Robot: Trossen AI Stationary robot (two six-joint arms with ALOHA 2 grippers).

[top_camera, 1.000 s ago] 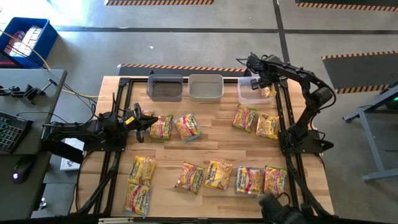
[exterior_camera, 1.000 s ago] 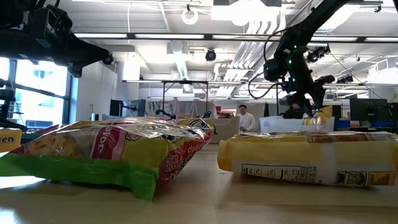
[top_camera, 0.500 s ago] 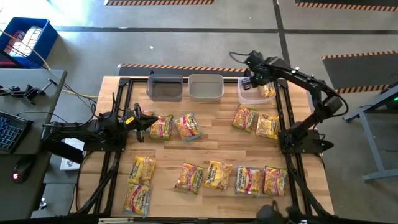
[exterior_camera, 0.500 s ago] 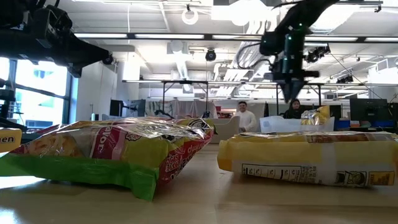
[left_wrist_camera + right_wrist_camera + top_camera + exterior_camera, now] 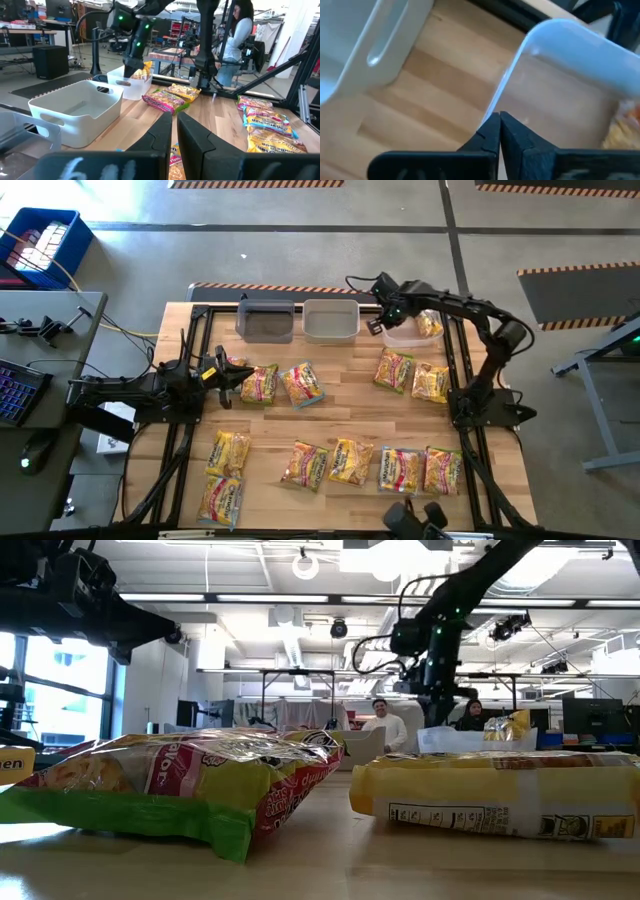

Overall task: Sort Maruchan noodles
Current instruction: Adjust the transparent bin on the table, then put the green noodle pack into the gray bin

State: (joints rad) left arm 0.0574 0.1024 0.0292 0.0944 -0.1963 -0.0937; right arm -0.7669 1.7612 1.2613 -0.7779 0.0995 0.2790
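Several yellow Maruchan noodle packets (image 5: 351, 461) lie flat on the wooden table; two (image 5: 258, 383) are just right of my left gripper (image 5: 228, 370), which is shut and holds nothing. One packet (image 5: 430, 326) lies inside the clear bin (image 5: 404, 336) at the far right. My right gripper (image 5: 378, 323) is shut and empty. It hangs above the clear bin's left wall (image 5: 507, 90), between that bin and the white bin (image 5: 331, 319).
A dark grey bin (image 5: 266, 320) stands left of the white bin along the far edge. Black frame rails (image 5: 460, 370) run along the table's sides. Bare wood shows between the packet rows. People (image 5: 383, 725) stand in the room beyond the table.
My right gripper has moved from over the clear bin toward the table's left, to the bin's left wall, and its fingers have shut. The packet that was under it stays in the clear bin.
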